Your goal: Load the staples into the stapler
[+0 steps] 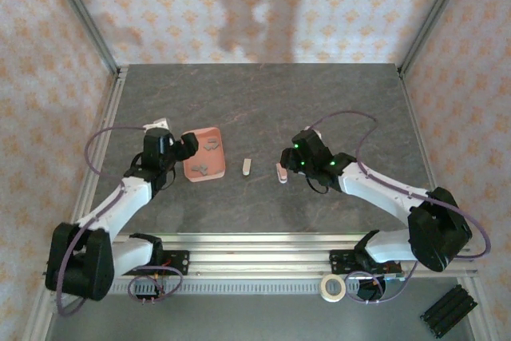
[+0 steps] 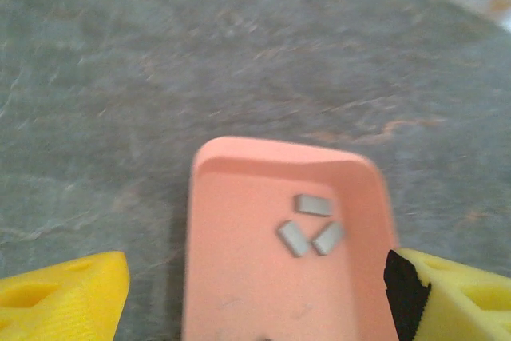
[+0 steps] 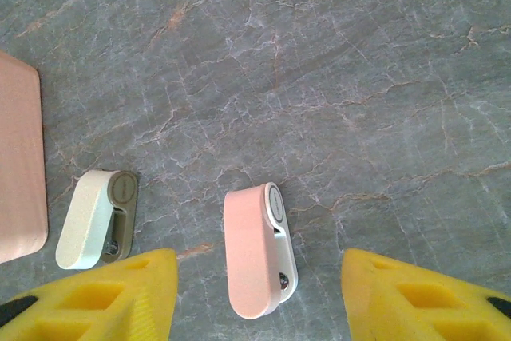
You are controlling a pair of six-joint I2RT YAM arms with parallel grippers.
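While my right fingers (image 3: 104,293) stand apart, the stapler (image 3: 254,249) lies between them on the tabletop (image 3: 335,61), a white piece (image 3: 96,229) beside it. My left fingers (image 2: 64,293), apart, flank the pink tray (image 2: 231,277) holding the staples (image 2: 310,229); bare tabletop lies beyond.

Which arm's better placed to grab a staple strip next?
Left. The left claw hangs open over the tray, the staples just ahead of it. The right claw stands open astride the pink stapler, off the tray.
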